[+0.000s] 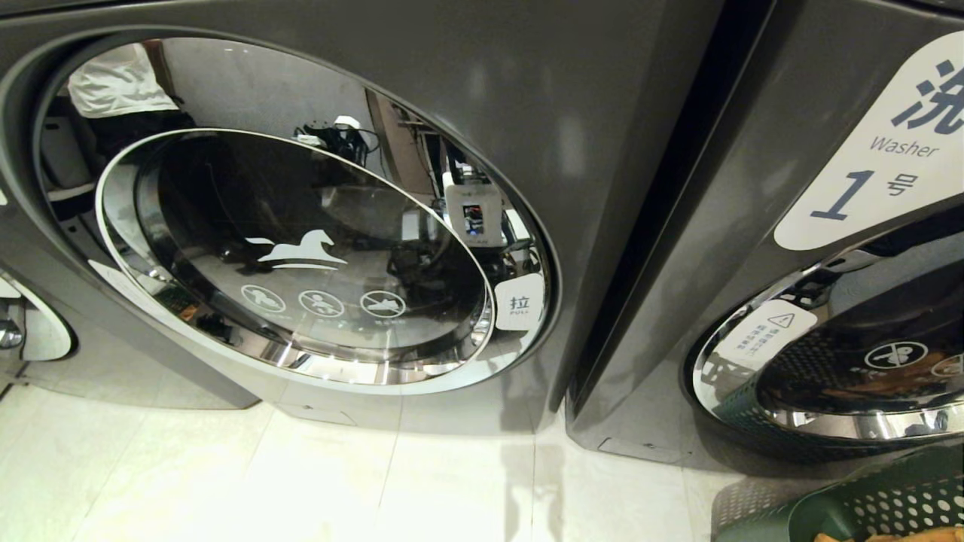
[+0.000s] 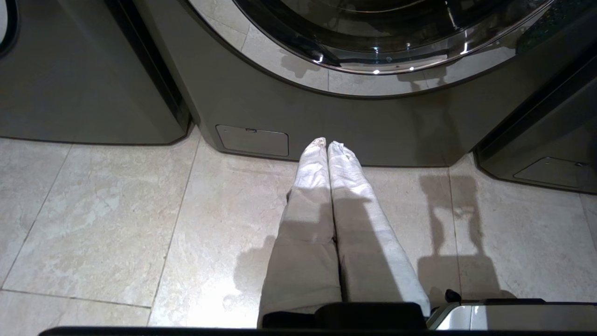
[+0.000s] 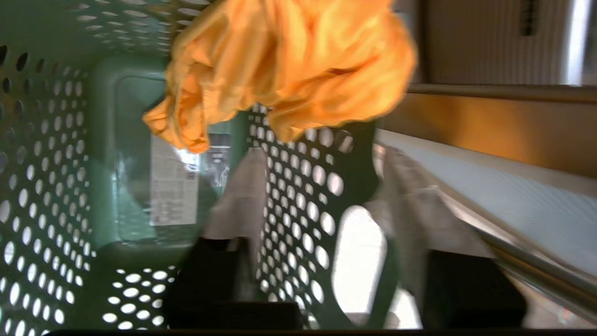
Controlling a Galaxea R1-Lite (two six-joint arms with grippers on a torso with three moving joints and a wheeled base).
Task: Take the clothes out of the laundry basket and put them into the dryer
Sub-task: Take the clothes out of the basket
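- Plainly, the task is at its start: the dryer door (image 1: 294,256) is shut, and no clothing shows behind its dark glass.
- Nothing is loaded yet; the door has to be opened and the clothes carried across.
- Beside the laundry basket (image 3: 56,186), seen in the right wrist view, the right gripper (image 3: 326,219) has its cloth-wrapped fingers spread apart, one on each side of the basket wall, gripping nothing.
- Just beyond those fingertips, over the basket's rim, hangs the orange garment (image 3: 289,60), a crumpled bunch of thin, soft-looking fabric.
- That basket is green plastic, punched all over with round holes, with a paper label at its bottom; in the head view its corner sits on the floor (image 1: 226,482) to the right of the dryer.
- By the dryer's base, the left gripper (image 2: 327,145) hangs parked above the floor, its two white-wrapped fingers pressed together and empty.
- Around the dryer door runs a polished chrome ring; the cabinet is smooth grey metal, the floor pale glossy tile.
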